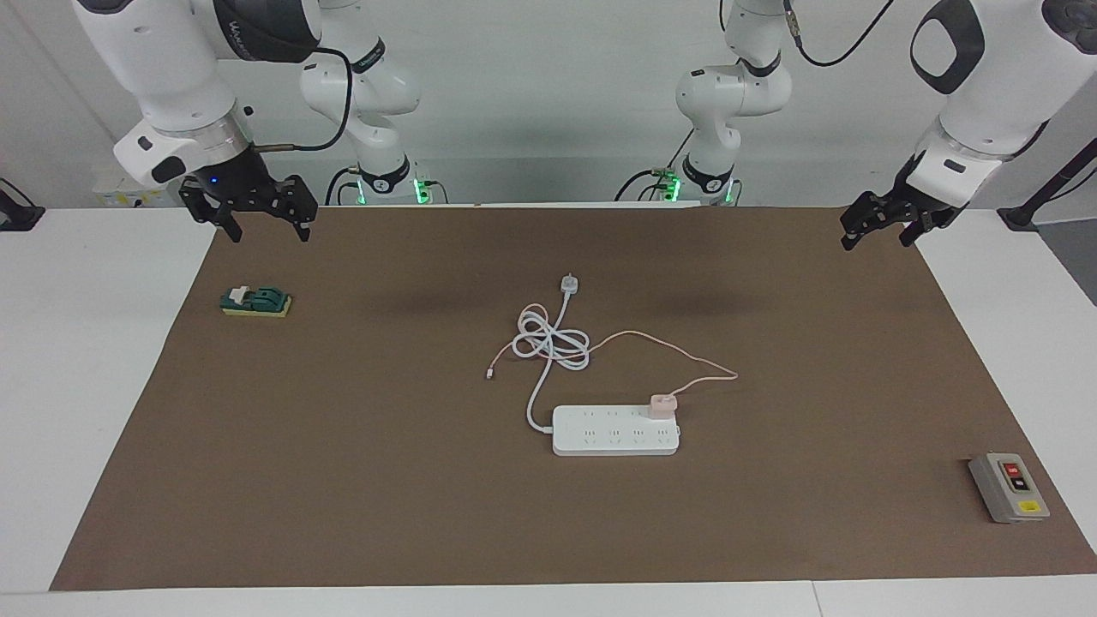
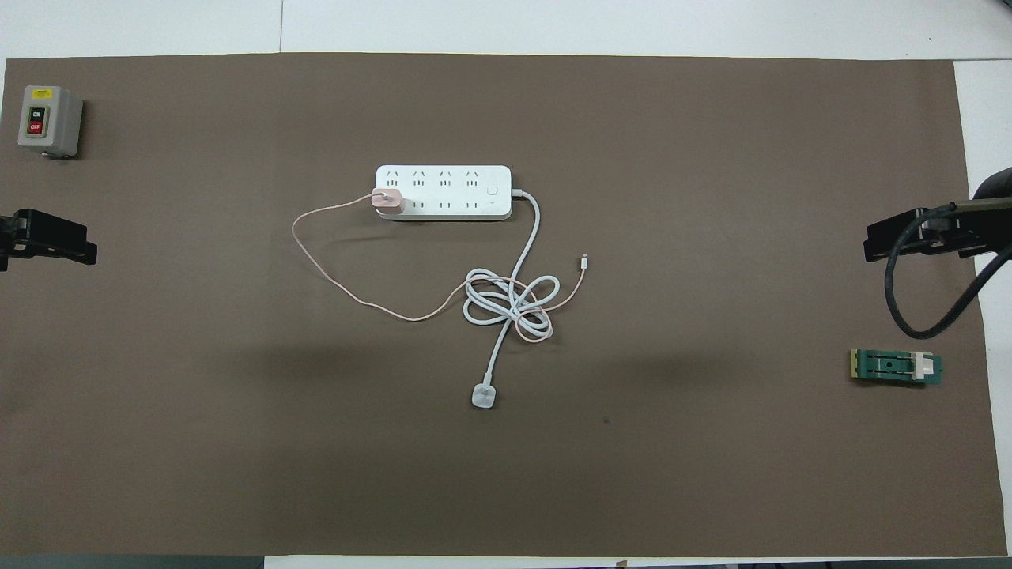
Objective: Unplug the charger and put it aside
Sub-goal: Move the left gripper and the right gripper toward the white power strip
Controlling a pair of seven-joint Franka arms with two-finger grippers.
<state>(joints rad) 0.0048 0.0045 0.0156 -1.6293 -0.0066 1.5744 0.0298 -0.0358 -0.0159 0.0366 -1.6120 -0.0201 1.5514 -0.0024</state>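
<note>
Overhead view: charger [image 2: 387, 201] sits plugged into the power strip [image 2: 443, 192] mid-surface, well apart from both sets of jaws. Left gripper [image 1: 876, 230] and right gripper [image 1: 254, 221] hang over the mat's [image 2: 711, 442] ends, jaws wide, holding nothing.

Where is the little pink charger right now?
The charger is plugged into the white power strip mid-table, in the corner socket nearer the robots, toward the left arm's end.

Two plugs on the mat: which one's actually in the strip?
The pink charger, seated at the strip's left-arm end. The white plug lies loose, nearer the robots.
</note>
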